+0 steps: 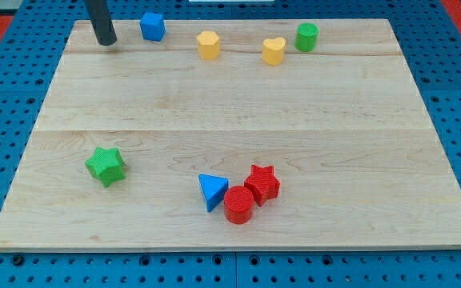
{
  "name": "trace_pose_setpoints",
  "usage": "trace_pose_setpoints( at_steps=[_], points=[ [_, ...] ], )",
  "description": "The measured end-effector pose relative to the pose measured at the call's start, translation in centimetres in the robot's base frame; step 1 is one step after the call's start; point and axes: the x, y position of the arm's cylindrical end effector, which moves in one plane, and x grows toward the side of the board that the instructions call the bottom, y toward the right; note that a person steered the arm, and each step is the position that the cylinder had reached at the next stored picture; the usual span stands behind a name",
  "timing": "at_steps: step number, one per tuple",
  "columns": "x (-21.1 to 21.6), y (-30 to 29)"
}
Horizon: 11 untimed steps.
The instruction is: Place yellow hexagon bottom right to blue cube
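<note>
A: State the tip position and what it carries.

B: My tip (106,42) rests on the board (230,112) near the view's top-left corner. It is a bare rod with nothing to open or close, and it touches no block.

A: Locate the task blocks, working rightward from the tip.

B: The blue cube (152,26) sits just right of my tip, slightly higher in view. The yellow hexagon (208,45) lies further right, apart from the cube. Beyond it stand a yellow heart (274,50) and a green cylinder (306,37).

A: Expected handling?

B: Judged light, rigid and free-sliding on smooth wood (a small moulded piece). Contact a flat side face squarely; an off-centre push is likely to rotate it. It appears to need only a short shove.
</note>
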Motion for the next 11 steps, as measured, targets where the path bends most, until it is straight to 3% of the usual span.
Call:
trace_pose_setpoints(
  at_steps=[1, 5, 8, 10, 11],
  points=[
    [-3.5, 1.9],
    [-3.0, 13.5],
    [-3.6, 13.6],
    [-1.1, 15.3],
    [-1.3, 12.7]
  ],
)
